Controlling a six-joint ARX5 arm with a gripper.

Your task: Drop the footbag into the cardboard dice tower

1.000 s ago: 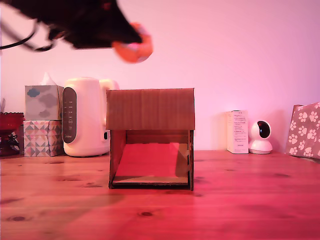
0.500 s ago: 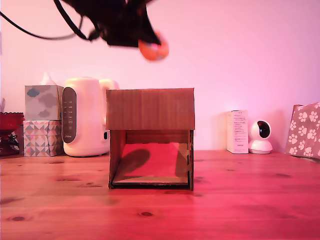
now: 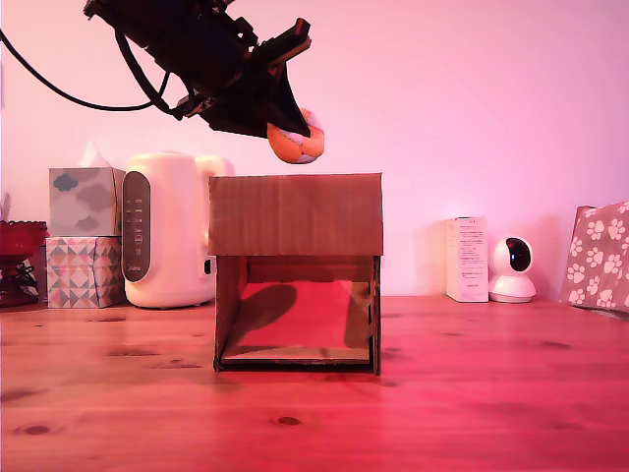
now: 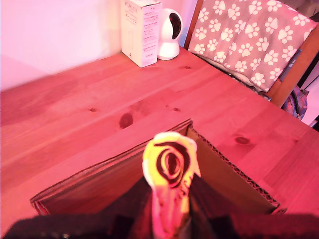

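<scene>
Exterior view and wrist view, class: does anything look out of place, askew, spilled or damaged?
Nothing stands out. The cardboard dice tower stands upright and intact on the table; the gripper holds the footbag above its open top.

Gripper [image 3: 287,126] clamped on footbag [image 3: 296,142] hangs just above the cardboard dice tower [image 3: 295,214], clear air between ball and top edge. Tower's open top [image 4: 234,186] is unobstructed in the wrist view. In the exterior view, kettle [image 3: 167,228] and tissue boxes [image 3: 85,236] crowd the left; white carton [image 3: 466,259] and small camera [image 3: 512,268] stand well apart on the right. Table [image 3: 472,393] in front is bare.
</scene>
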